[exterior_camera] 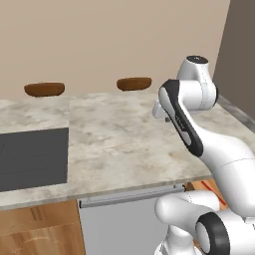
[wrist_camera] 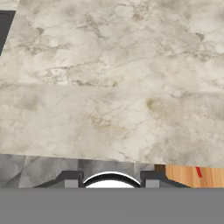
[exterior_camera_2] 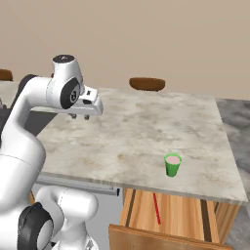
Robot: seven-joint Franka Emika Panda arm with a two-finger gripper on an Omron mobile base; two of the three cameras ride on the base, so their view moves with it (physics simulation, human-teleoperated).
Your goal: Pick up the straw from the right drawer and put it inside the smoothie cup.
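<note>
straw (exterior_camera_2: pixel 156 208) lies in open right drawer (exterior_camera_2: pixel 171 215); smoothie cup (exterior_camera_2: pixel 172 164) near counter (exterior_camera_2: pixel 146 127) edge.

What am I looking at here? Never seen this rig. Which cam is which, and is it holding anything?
It is a simulated kitchen with a white robot arm on a base that drives. Two pictures come from cameras on the base, behind the arm to its left and right; the third is from a camera on the hand, looking down along the jaws.

The gripper hangs over the marble counter, and I see nothing in it; whether the jaws are open or shut is hard to tell. On the counter, near its front edge, stands the green smoothie cup. Below it the right drawer is pulled open, with the red straw lying inside. Left of the drawer is a grey panel with a long handle.
</note>
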